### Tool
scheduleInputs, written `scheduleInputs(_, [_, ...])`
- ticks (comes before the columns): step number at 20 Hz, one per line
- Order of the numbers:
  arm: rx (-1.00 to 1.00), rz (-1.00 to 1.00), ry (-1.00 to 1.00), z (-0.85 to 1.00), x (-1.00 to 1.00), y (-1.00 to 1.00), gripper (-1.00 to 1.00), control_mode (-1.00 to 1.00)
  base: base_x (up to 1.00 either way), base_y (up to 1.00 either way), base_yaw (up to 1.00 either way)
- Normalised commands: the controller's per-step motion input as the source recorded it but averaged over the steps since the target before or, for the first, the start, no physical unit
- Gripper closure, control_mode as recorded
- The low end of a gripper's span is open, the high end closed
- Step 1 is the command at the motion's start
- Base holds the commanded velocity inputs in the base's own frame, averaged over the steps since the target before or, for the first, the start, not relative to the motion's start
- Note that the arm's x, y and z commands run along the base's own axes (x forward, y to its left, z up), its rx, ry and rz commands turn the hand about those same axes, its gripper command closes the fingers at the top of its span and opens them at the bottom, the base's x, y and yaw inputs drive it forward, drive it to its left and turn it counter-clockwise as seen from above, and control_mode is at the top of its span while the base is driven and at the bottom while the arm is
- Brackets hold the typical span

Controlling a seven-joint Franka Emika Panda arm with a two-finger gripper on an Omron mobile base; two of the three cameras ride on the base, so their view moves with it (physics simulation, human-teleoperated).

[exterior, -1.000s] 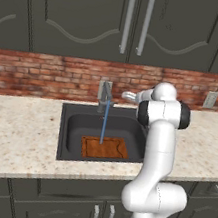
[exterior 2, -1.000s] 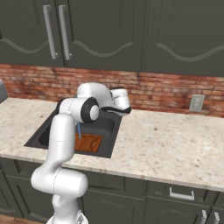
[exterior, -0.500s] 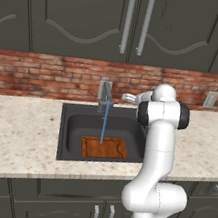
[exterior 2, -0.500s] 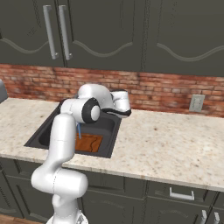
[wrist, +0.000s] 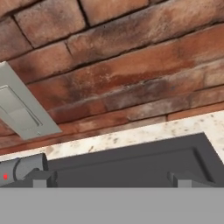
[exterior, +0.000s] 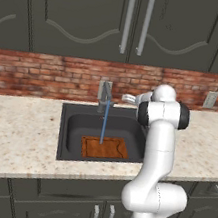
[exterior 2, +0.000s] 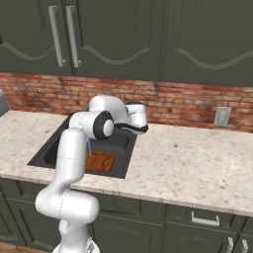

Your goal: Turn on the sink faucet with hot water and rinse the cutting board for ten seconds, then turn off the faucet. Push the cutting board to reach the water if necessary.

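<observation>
Little has shifted since the earlier frame: the arm has sunk slightly and the stream is unchanged. Water (exterior: 104, 120) falls from the sink faucet (exterior: 104, 96), centre of the left base view, onto the cutting board (exterior: 105, 147) lying flat in the sink (exterior: 72, 125). Pincer (exterior: 126, 98), jaws apart and empty, hovers just right of the faucet. Rinsing appears underway; next, the faucet must be shut off.

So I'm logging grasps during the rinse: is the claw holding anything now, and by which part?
Nothing is held. The claw is open, near the sink faucet, with brick wall ahead.
</observation>
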Motion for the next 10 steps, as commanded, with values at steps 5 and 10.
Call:
scheduleInputs(5, [0.00, 0.00, 0.00, -0.02, 0.03, 0.00, -1.00, -1.00, 0.00, 0.00, 0.00])
scheduleInputs(10, [0.00, 0.00, 0.00, 0.00, 0.04, 0.00, -1.00, -1.00, 0.00, 0.00, 0.00])
